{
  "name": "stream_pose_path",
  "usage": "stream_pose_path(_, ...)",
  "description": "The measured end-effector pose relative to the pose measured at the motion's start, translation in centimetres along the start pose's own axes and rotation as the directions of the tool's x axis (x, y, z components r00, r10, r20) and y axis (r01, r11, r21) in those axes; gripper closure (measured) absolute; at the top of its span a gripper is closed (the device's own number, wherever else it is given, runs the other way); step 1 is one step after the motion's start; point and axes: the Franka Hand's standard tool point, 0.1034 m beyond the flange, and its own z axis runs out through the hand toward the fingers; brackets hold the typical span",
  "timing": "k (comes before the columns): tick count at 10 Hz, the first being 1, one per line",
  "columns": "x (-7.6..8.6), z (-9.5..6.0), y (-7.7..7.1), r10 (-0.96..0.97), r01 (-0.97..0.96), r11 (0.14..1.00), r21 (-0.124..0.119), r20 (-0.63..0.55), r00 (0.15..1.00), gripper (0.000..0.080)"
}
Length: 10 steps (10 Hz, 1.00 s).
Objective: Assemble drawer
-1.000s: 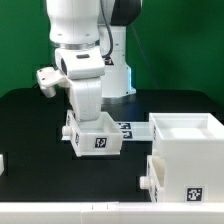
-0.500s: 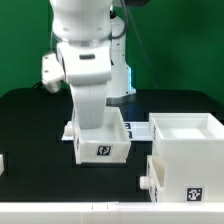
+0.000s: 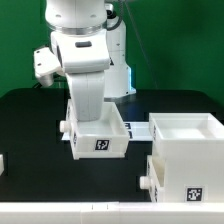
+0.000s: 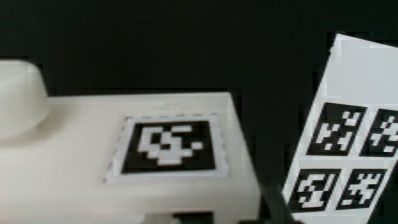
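A small white drawer tray [image 3: 98, 135] with a tag on its front and a round knob [image 3: 64, 128] on its side hangs from my gripper [image 3: 95, 120], just above the black table. My fingers reach down into the tray and are hidden by its wall. In the wrist view the tray's tagged face [image 4: 169, 145] and its knob [image 4: 18, 95] take up the lower left. The large white shell [image 3: 185, 150] stands at the exterior view's right, open on top, with a knob [image 3: 147, 181] low on its left side.
The marker board [image 3: 136, 129] lies flat between the tray and the shell; it also shows in the wrist view [image 4: 347, 140]. A small white part [image 3: 2, 162] sits at the exterior view's left edge. The arm's base stands behind.
The arm carried the tray a little way across the table and up. The wrist turned with it.
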Motion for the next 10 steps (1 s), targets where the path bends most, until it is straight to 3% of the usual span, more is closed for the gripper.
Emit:
stream_pose_path(1, 0.0, 0.1, -0.1, 0.0, 0.0, 1.0, 0.005, -0.001, 1.0, 0.0761)
stream_pose_path(3, 0.4, 0.2, 0.5, 0.047, -0.046, 0.997, 0.055, -0.013, 0.999, 0.0761)
stream_pose_path(5, 1.5, 0.6, 2.1, 0.075, -0.063, 0.971, 0.229, -0.045, 0.996, 0.0761)
stream_pose_path(7, 2.0, 0.6, 2.4, 0.067, -0.043, 0.946, 0.322, -0.062, 0.996, 0.0761)
stream_pose_path(8, 2.1, 0.8, 2.6, 0.066, -0.042, 0.946, 0.322, -0.064, 0.996, 0.0761)
stream_pose_path(10, 1.9, 0.6, 3.2, 0.068, -0.047, 0.958, 0.283, -0.063, 0.996, 0.0761)
